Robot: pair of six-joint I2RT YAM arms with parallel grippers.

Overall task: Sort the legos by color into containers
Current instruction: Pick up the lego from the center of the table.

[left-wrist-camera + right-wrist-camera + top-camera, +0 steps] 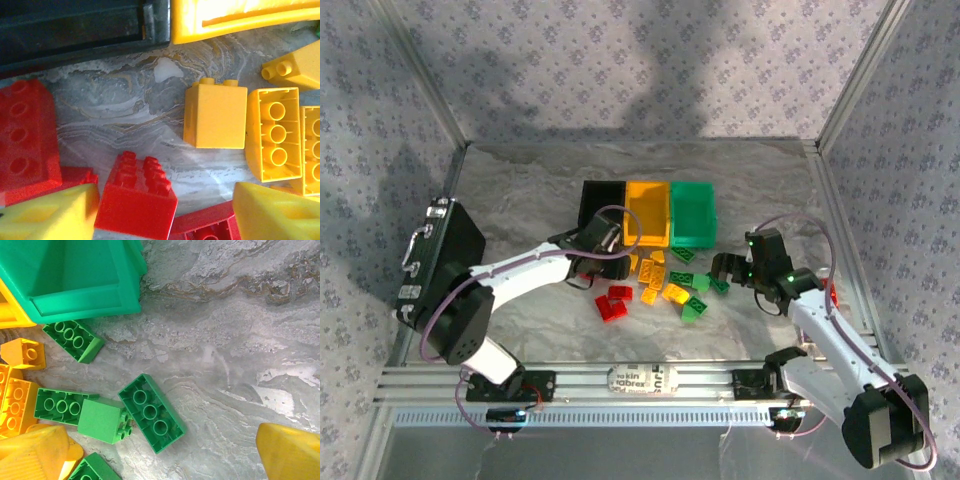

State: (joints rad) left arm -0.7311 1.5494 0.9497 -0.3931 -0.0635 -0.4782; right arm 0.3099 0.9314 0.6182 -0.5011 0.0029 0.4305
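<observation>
Pick in hand. The left gripper stands over a red brick at 9 o'clock of the legos, its fingers spread either side, not pinching. The right gripper, fingers spread wide, hovers over green bricks at 3 o'clock. The containers lie at 12 o'clock. Next, by judgement: close, lift, carry to the black container.

Red lego, lower centre of the left wrist view: moulded plastic, smooth, faintly grainy sheen. Yellow lego: the same plastic, flat faces near matt. Green bin, upper left of the right wrist view: smooth glossy plastic. Table top: marbled grey, smooth, low sheen. Rail, bottom of the top view: ribbed bare metal.
</observation>
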